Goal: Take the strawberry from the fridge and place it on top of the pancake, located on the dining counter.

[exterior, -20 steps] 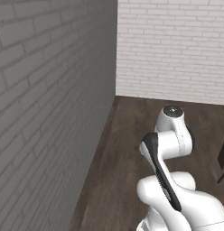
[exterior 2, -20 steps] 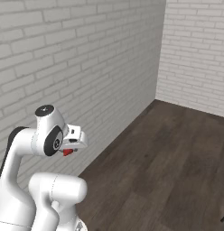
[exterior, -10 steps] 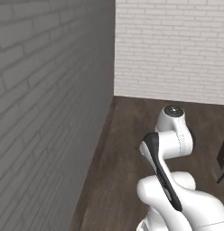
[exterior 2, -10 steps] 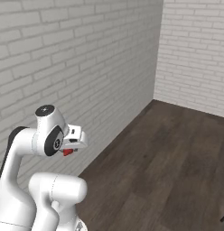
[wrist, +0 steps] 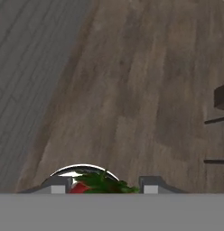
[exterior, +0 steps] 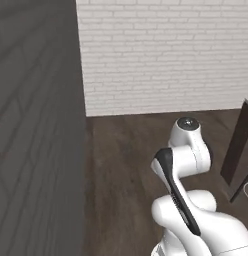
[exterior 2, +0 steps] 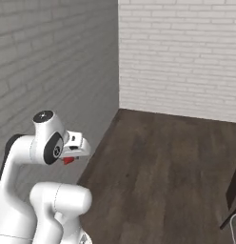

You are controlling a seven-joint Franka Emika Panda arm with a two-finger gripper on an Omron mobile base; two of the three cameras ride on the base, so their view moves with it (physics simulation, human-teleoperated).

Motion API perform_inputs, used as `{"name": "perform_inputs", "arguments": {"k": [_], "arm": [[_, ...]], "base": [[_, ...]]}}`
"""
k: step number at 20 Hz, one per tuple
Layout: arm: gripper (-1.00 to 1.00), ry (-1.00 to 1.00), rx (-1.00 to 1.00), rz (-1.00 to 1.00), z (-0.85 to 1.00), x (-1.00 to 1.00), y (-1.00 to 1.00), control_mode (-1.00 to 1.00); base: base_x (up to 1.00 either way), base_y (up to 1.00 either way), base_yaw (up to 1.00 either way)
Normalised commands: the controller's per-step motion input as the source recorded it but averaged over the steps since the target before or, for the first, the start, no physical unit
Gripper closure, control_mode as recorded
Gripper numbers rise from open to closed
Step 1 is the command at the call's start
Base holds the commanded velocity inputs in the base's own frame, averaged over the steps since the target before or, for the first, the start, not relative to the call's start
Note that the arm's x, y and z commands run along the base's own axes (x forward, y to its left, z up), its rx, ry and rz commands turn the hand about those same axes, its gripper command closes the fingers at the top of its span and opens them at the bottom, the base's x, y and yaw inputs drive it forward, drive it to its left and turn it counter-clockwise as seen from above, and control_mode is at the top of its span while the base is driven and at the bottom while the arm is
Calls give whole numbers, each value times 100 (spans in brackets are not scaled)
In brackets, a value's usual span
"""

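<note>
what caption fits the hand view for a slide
Hand shut on the strawberry, above dark wood floor beside a grey brick wall.

A matt dark wood-plank floor (exterior 2: pixel 167 162) is seen, its grain streaked and dull. The walls (exterior: pixel 161 55) are shown as painted white brick, rough with shallow mortar lines, the side one shaded grey. The arm (exterior: pixel 188 150) is rendered in smooth, slightly glossy white plastic with a dark matt band. At the tool (wrist: pixel 105 187), a glossy red strawberry (wrist: pixel 80 187) with leafy green top is glimpsed between grey metal-looking fingertips (wrist: pixel 59 186).
</note>
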Motion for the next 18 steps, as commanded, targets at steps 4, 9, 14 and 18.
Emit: {"name": "perform_inputs", "arguments": {"k": [4,9,14,18], "arm": [[100,0,0,0,0,0,0,100],[100,0,0,0,0,0,0,100],[100,0,0,0,0,0,0,100],[100,0,0,0,0,0,0,100]], "base": [[100,32,-57],[94,-3,-56],[44,-19,-74],[11,-31,-84]]}}
